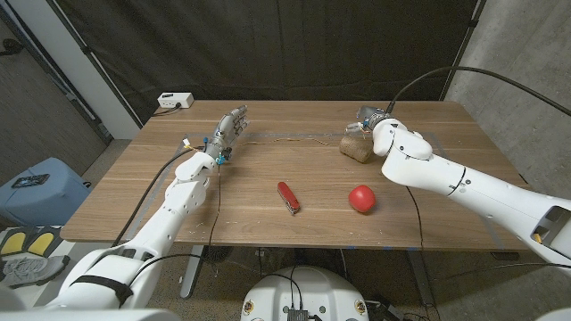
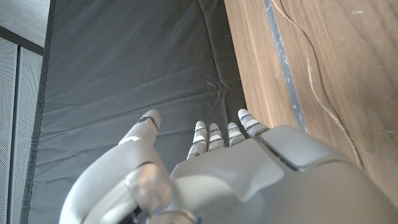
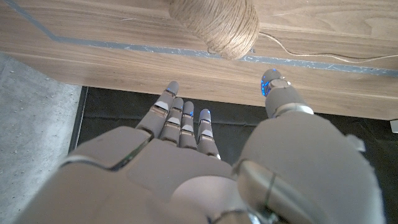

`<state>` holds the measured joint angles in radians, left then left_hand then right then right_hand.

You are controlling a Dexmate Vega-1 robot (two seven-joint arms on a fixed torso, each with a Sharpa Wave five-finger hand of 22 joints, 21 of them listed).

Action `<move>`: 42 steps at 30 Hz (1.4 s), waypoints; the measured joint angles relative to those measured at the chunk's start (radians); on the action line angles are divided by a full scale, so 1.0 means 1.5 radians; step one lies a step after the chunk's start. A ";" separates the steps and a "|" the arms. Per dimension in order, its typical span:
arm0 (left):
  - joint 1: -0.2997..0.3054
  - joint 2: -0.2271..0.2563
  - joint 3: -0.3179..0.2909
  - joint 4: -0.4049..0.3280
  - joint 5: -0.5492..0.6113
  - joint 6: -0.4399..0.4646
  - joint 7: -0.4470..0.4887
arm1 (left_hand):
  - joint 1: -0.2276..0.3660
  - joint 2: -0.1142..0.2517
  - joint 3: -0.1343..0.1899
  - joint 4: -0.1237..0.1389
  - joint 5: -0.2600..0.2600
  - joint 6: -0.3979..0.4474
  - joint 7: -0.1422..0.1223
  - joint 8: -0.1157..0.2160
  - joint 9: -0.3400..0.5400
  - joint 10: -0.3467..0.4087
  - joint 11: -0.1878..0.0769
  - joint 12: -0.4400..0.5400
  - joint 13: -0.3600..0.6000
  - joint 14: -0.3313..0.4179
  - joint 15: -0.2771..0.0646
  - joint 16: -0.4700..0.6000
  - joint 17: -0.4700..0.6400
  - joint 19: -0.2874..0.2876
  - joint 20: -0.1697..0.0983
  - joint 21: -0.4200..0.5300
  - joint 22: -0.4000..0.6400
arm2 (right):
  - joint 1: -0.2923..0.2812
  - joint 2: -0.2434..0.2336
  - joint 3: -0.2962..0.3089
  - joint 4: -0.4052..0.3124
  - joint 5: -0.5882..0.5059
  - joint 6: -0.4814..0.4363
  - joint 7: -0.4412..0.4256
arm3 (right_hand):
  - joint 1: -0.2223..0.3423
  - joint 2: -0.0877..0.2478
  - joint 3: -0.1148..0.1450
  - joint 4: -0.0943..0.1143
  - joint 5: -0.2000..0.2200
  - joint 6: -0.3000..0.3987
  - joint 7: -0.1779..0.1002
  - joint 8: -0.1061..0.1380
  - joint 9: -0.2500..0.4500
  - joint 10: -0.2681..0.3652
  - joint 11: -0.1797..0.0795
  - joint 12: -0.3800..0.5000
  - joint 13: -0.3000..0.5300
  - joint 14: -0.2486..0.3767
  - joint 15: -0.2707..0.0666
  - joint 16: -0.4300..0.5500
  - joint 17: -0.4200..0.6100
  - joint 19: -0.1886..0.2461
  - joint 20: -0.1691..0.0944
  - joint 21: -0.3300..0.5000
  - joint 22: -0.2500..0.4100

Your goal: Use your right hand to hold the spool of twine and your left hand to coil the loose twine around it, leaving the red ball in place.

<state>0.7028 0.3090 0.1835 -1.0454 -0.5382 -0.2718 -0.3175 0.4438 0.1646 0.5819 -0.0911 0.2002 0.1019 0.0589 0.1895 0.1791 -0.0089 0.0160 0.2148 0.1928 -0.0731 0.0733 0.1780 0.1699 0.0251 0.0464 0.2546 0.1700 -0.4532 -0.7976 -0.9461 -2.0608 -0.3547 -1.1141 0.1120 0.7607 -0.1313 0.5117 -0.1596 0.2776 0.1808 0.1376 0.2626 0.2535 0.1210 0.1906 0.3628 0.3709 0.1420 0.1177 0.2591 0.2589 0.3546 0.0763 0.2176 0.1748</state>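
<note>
- Nearest the robot lies a red folding pocket knife (image 1: 288, 197) on the wooden table (image 1: 125, 192), apart from both hands; it sits in the sweep of the left arm, so a low return path could knock it.
- Just beyond and to the right, the red ball (image 1: 360, 198) rests loose on the table, close under the right forearm. A drop or swing of that arm could nudge it, and being round it would likely roll, breaking the "leave in place" condition.
- Farther back, the right hand (image 1: 375, 123) hovers by the brown, rounded spool of jute twine (image 1: 356, 147), fingers apart and holding nothing (image 3: 186, 127). If it closes off-centre, the spool may roll or tip away.
- The thin loose twine (image 1: 285, 138) trails along the far edge towards the left hand (image 1: 228, 132), whose fingers are spread and empty (image 2: 211, 140). The strand lies flat and thin, so a pinch may miss, and pulling before the spool is gripped would drag it.
</note>
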 measured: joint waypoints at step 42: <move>-0.051 -0.014 0.016 0.075 -0.001 -0.008 -0.016 | 0.000 0.000 -0.005 -0.004 0.005 0.003 0.003 0.000 0.000 0.000 0.000 0.000 0.003 0.000 0.000 0.000 0.000 0.006 0.001 -0.011 0.001 | 0.061 -0.020 -0.066 0.028 -0.024 -0.041 0.116 | -0.077 0.013 -0.029 0.021 -0.018 -0.057 -0.006 -0.030 0.012 -0.084 0.014 -0.006 0.036 -0.065 0.024 -0.013 0.033 -0.060 0.007 -0.015 0.000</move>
<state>0.6262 0.2883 0.2071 -0.9325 -0.5402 -0.2834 -0.3411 0.4438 0.1646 0.5749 -0.0979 0.2080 0.1060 0.0629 0.1895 0.1791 -0.0090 0.0160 0.2148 0.1979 -0.0732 0.0732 0.1780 0.1697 0.0341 0.0482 0.2385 0.1722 -0.3621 -0.8280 -1.0456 -2.0186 -0.3907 -1.1752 0.2853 0.6459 -0.1112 0.4688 -0.1281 0.2504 0.0960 0.1286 0.2180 0.2720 -0.0045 0.2120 0.3544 0.4248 0.0449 0.1540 0.2393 0.3090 0.2651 0.0875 0.1954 0.1745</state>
